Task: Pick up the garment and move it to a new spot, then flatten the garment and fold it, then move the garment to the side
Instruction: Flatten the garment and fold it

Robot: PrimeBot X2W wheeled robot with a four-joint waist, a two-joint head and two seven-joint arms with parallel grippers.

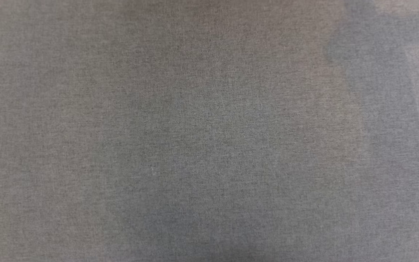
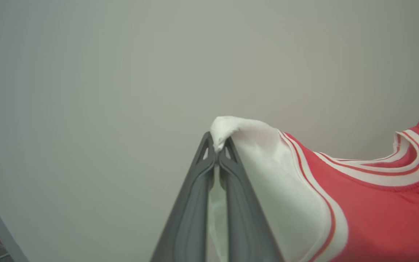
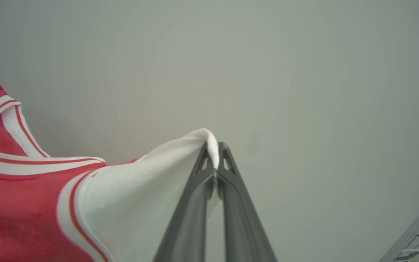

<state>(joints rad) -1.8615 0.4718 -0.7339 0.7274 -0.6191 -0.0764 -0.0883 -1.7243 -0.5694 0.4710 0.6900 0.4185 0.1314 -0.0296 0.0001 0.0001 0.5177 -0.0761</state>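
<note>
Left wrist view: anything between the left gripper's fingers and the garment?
Nothing. In the left wrist view the left gripper is shut directly on the garment, with a fold of its white sleeve pinched in the tips.

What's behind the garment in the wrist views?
A plain pale grey surface lies behind the garment, which the left gripper and right gripper each pinch at its white part. Whatever sits behind the red body is covered by cloth.

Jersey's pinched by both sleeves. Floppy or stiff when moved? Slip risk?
Likely floppy: the garment drapes in soft curves from the left gripper and right gripper. Probably light: two small pinches of white sleeve hold it. Could slip; only small tufts poke past the shut jaws.
</note>
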